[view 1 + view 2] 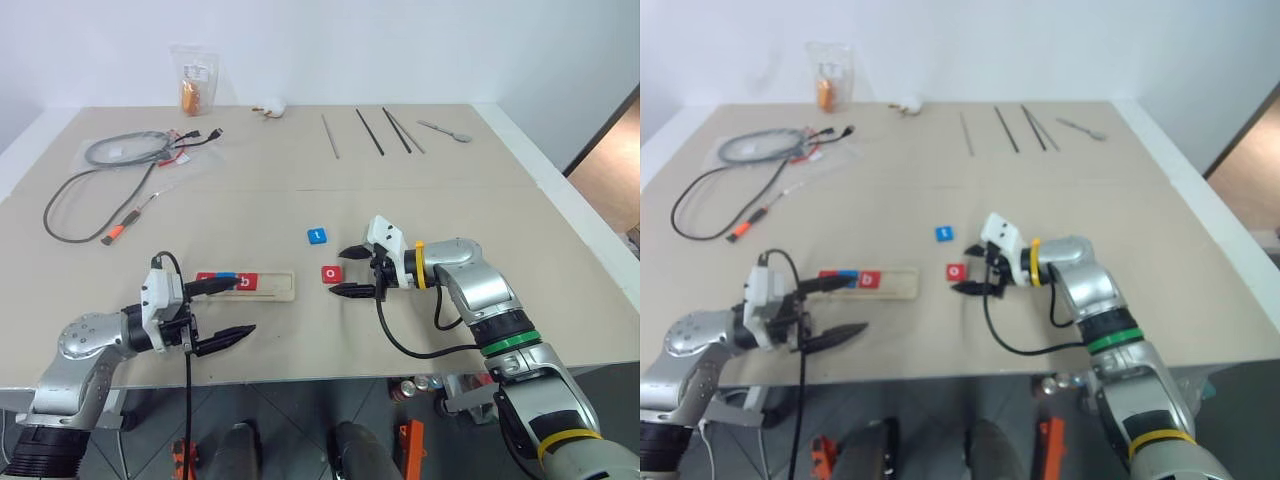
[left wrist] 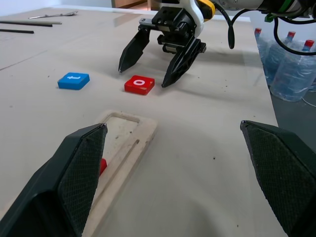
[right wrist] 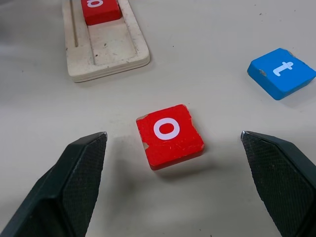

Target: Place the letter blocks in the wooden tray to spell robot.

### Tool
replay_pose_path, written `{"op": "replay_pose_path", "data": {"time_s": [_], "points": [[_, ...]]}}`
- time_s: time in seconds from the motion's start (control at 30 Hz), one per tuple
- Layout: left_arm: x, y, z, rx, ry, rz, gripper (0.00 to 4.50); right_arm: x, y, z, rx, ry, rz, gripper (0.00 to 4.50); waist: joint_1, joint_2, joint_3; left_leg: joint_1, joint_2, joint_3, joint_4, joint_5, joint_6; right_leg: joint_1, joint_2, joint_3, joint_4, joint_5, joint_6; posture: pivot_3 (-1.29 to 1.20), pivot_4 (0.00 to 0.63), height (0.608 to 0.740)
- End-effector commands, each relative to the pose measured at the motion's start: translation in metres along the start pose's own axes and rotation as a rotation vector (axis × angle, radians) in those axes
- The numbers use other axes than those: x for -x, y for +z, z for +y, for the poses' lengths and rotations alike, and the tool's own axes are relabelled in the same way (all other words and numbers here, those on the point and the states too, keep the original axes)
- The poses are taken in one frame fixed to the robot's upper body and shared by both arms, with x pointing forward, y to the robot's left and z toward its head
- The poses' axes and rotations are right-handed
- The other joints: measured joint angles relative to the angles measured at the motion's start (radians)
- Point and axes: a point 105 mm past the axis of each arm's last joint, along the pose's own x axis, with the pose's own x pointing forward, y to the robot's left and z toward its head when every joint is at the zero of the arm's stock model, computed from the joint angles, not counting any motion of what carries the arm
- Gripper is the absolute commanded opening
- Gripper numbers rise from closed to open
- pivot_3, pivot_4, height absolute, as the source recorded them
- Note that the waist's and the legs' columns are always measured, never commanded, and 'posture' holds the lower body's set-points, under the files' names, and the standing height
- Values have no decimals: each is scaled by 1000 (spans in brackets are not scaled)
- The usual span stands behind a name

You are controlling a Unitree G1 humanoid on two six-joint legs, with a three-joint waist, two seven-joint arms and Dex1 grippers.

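A red "o" letter block (image 1: pixel 331 273) lies flat on the table, right of the wooden tray (image 1: pixel 281 286). My right gripper (image 1: pixel 339 271) is open and low over the table, one finger on each side of that block without touching it. A blue "t" block (image 1: pixel 317 236) lies just behind it. The tray holds a red tile (image 1: pixel 828 273), a blue tile (image 1: pixel 847 273) and a red "b" tile (image 1: pixel 246 283); its right end is bare. At the tray's left end my left gripper (image 1: pixel 245 304) stands open, its upper finger partly covering the tiles.
Grey and black cables (image 1: pixel 120 150) and a red-tipped tool (image 1: pixel 115 232) lie at the back left. A clear bag (image 1: pixel 196 80), several thin rods (image 1: pixel 370 130) and a spoon (image 1: pixel 447 130) lie along the far edge. Water bottles (image 2: pixel 291 64) stand off the table's near edge.
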Motion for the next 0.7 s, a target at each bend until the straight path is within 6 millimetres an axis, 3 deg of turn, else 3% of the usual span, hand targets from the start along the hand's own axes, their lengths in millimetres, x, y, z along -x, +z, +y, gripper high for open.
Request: {"op": "replay_pose_path", "data": {"time_s": [0.03, 0.2, 0.27, 0.43, 0.7], "points": [[8, 5, 5, -41, 25, 2, 4500, 0, 2, -4, 57, -30, -4, 3708, 0, 0, 0, 0, 0, 0, 0, 0, 0, 0, 0, 0, 0, 0, 0, 0, 150, 740], [8, 6, 7, -45, 33, 0, 4500, -5, -1, -3, 170, -49, 28, 1973, 0, 0, 0, 0, 0, 0, 0, 0, 0, 0, 0, 0, 0, 0, 0, 0, 150, 740], [8, 6, 7, -46, 34, 0, 4500, -7, 0, 1, 175, -28, 25, 1973, 0, 0, 0, 0, 0, 0, 0, 0, 0, 0, 0, 0, 0, 0, 0, 0, 150, 740], [8, 7, 8, -47, 38, 1, 4500, -7, -3, 9, 158, 23, 25, 425, -1, 0, 0, 1, 0, 0, 0, 0, 0, 1, 0, 0, 0, 0, 0, 0, 150, 740], [7, 10, 8, -55, 40, -1, 4500, -5, -3, 3, 119, 15, 37, 425, -1, 0, 0, 2, 0, 0, 0, 0, 0, 1, 0, 1, 0, 1, -1, 0, 150, 740]]}}
